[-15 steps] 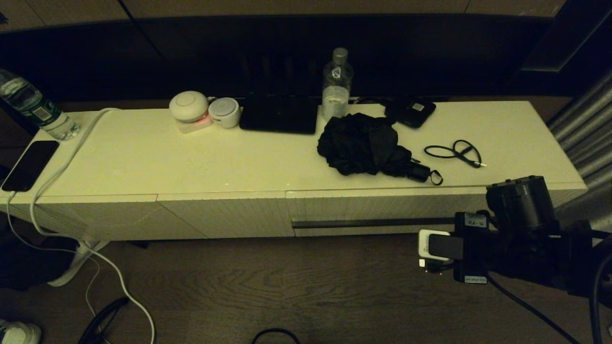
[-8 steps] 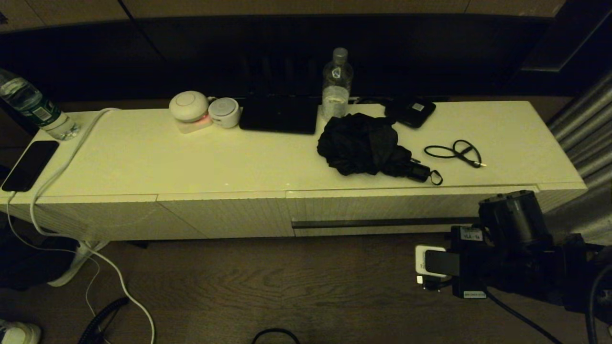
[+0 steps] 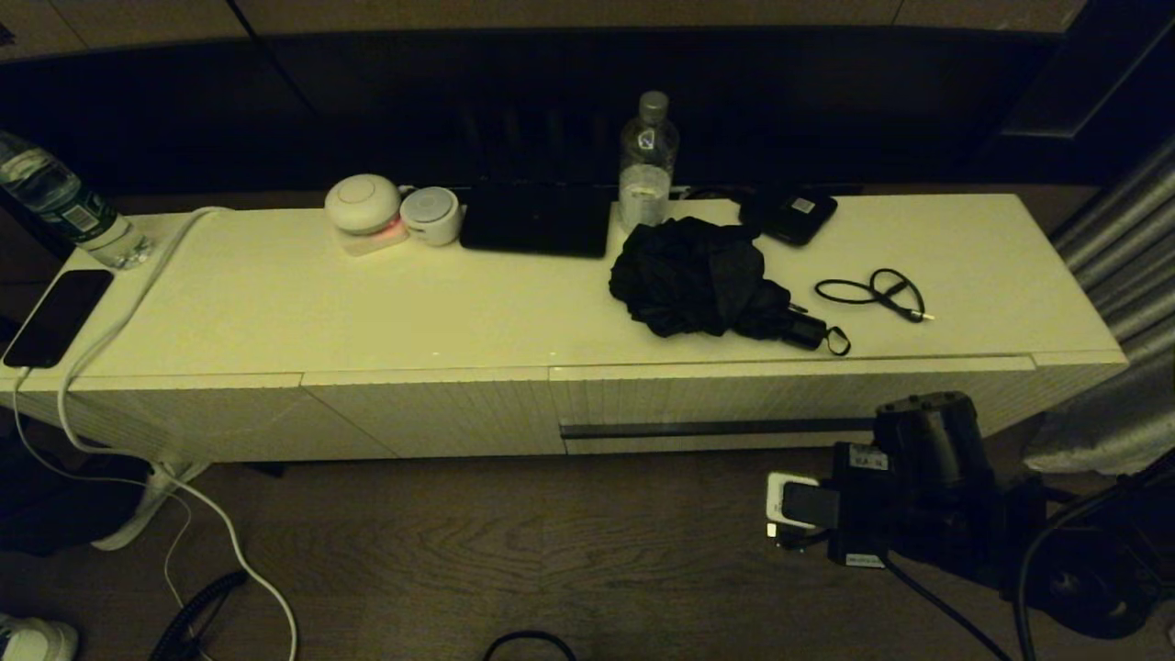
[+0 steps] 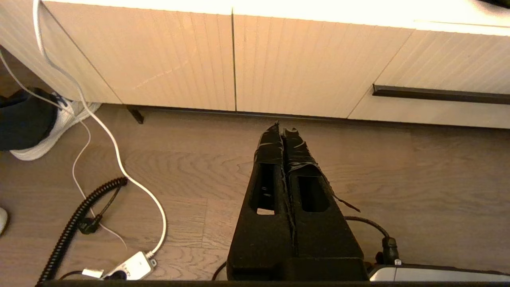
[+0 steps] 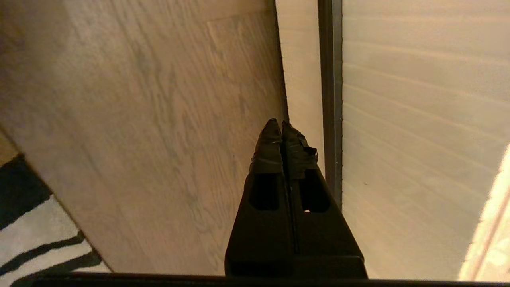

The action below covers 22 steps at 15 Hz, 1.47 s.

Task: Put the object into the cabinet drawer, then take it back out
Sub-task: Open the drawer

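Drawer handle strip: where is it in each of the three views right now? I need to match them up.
Head view: the handle strip runs level across the drawer front, below the umbrella.
Left wrist view: the handle strip sits at the right edge.
Right wrist view: it runs as an upright dark bar beside the shut right gripper.
Shared landmark: the ribbed white drawer front.

A white cabinet top (image 3: 514,312) carries umbrella (image 3: 698,280), bottles (image 3: 647,165), phone (image 3: 57,317), cable (image 3: 872,294).
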Available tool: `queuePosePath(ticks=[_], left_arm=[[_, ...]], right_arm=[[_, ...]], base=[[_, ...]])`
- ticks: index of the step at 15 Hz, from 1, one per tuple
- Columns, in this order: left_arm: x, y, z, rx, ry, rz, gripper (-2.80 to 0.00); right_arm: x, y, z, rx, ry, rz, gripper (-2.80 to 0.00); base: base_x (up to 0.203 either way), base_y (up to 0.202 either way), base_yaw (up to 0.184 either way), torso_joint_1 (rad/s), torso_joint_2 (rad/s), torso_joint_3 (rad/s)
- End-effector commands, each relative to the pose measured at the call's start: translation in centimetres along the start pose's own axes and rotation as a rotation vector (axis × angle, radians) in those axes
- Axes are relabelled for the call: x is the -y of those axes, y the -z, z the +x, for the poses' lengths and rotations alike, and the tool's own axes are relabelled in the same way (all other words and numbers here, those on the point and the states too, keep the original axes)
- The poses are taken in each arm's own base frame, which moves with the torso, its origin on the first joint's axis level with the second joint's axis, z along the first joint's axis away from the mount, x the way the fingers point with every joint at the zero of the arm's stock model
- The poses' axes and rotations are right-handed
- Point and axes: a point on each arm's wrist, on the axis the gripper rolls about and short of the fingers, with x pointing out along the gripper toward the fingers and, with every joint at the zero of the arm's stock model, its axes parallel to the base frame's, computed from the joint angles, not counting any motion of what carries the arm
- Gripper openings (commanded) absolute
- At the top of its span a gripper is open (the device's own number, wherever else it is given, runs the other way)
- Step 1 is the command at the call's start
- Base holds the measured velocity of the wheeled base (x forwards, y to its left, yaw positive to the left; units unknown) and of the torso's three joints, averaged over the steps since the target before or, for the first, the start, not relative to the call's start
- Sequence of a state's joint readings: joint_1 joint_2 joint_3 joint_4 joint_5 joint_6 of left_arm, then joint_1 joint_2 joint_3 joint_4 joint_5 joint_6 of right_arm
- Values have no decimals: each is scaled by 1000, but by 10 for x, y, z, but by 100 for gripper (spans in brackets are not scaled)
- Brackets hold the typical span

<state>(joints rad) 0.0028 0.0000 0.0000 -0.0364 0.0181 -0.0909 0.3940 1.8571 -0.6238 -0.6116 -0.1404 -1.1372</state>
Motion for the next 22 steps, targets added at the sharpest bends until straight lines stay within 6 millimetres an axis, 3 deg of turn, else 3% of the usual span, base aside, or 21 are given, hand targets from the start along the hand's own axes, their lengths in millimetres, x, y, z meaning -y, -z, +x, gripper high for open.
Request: queuePosePath(ticks=[1, 5, 10, 11, 22], left_arm=[[0, 0, 0, 2, 0, -1, -280], [0, 0, 0, 2, 0, -1, -280], [0, 0, 0, 1, -1, -1, -280], [0, 0, 0, 2, 0, -1, -280], [0, 0, 0, 2, 0, -1, -280]], right_arm=[[-5, 6, 6, -21, -19, -2, -280], [-1, 17, -3, -51, -43, -16, -280], [1, 23, -18, -65, -264, -14, -280], [0, 24, -17, -61, -275, -10, 0], [5, 27, 18, -22, -354, -8, 0]], base=[[0, 0, 0, 0, 0, 0], [0, 0, 0, 0, 0, 0], [0, 0, 0, 0, 0, 0], [0, 0, 0, 0, 0, 0], [0, 0, 0, 0, 0, 0]])
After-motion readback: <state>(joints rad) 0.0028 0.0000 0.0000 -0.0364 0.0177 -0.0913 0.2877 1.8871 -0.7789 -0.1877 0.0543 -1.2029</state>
